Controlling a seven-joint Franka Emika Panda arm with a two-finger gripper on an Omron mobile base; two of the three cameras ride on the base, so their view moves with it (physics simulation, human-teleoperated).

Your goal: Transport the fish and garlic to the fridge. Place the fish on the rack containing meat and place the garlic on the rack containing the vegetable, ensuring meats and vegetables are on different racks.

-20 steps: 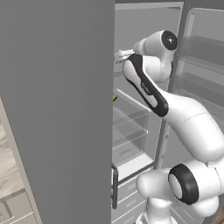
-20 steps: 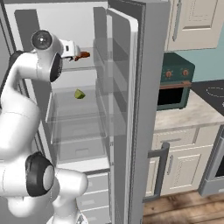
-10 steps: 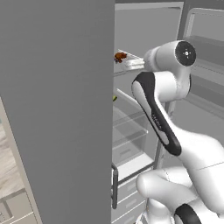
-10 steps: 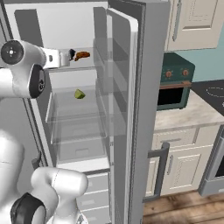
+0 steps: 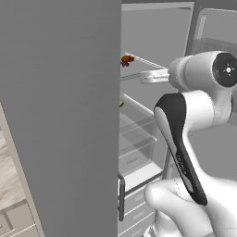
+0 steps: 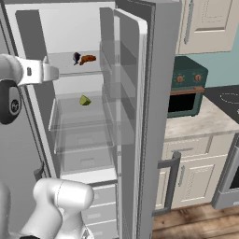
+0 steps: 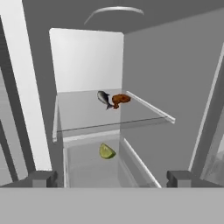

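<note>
The fridge (image 6: 144,107) stands with its right door swung wide. On its upper glass shelf, the rack containing meat (image 7: 83,114), the dark-grey fish (image 7: 104,98) lies touching the reddish-brown meat (image 7: 120,99); both also appear as the fish (image 6: 76,57) and the meat (image 6: 87,59). One shelf lower sits the yellow-green vegetable (image 7: 106,151) (image 6: 84,100). My gripper (image 7: 111,179) is open and empty, drawn back in front of the shelves, its fingertips (image 7: 41,178) far apart. From the side the hand (image 6: 45,72) (image 5: 153,76) hovers level with the upper shelf. The garlic is out of view.
The left door's grey outer face (image 5: 60,115) blocks much of the left base view. The right door's clear bins (image 6: 114,98) stand beside the shelves. Grey drawers (image 6: 100,205) lie below. A green toaster oven (image 6: 186,91) sits on the counter to the right.
The hand has pulled back out of the upper shelf, away from the meat. The fish now lies free beside the meat. The jaws have stayed wide.
</note>
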